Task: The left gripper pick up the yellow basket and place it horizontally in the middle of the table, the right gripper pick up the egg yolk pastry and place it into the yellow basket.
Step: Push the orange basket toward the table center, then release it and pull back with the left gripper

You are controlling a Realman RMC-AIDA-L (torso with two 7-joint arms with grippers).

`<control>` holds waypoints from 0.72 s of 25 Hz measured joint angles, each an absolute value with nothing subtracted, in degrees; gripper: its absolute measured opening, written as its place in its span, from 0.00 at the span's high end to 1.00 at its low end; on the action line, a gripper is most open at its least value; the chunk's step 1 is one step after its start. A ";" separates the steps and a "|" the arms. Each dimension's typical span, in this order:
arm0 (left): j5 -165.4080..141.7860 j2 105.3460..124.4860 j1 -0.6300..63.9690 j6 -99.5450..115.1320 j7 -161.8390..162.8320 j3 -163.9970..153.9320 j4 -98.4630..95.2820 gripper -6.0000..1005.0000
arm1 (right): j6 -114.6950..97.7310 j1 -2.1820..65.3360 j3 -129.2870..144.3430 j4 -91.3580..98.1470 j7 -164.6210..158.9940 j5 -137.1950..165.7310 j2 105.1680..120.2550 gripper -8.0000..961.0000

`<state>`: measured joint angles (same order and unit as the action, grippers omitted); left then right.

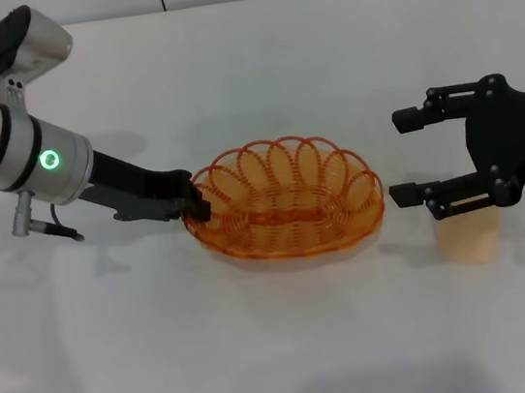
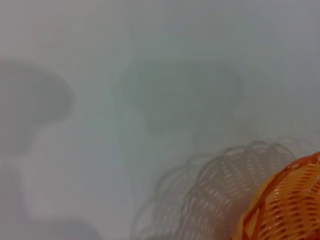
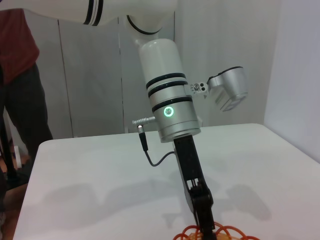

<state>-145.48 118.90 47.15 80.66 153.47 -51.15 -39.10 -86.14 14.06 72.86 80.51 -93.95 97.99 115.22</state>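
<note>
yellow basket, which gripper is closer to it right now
Left. The left gripper is at the yellow basket's rim on its left end; the right gripper hangs open, apart from its right end.

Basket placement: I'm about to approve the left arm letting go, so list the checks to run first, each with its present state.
1. Basket upright, opening up: ok.
2. Basket near the middle of the table, long side across: ok.
3. Basket fully resting on the table: cannot tell; the left wrist view shows its shadow offset.
4. Left pincer at the basket's left rim: ok; its grip: cannot tell.
5. Right pincer open, clear of the basket: ok.
6. Pastry reachable: cannot tell; only a pale shape under the right pincer shows.
</note>
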 joint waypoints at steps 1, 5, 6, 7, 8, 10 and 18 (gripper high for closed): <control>-145.48 118.91 47.11 80.66 153.46 -51.15 -39.10 0.91 | -86.14 14.06 72.86 80.50 -93.95 97.99 115.22 0.19; -145.48 118.91 46.94 80.66 153.45 -51.15 -39.11 0.91 | -86.13 14.04 72.89 80.46 -93.95 97.99 115.22 0.18; -145.48 118.91 46.89 80.66 153.46 -51.15 -39.11 0.91 | -86.13 14.04 72.91 80.45 -93.95 97.99 115.22 0.18; -145.49 118.93 46.80 80.63 153.46 -51.15 -39.11 0.91 | -86.13 14.05 72.93 80.44 -93.95 97.99 115.22 0.19; -145.49 118.95 46.77 80.59 153.46 -51.15 -39.11 0.91 | -86.13 14.07 72.95 80.44 -93.95 97.99 115.22 0.19; -145.49 119.00 46.75 80.34 153.45 -51.15 -39.06 0.91 | -86.13 14.08 73.00 80.42 -93.95 97.99 115.23 0.19; -145.50 119.00 46.76 79.95 153.32 -51.15 -38.36 0.90 | -86.13 14.06 73.21 80.41 -93.95 97.99 115.22 0.19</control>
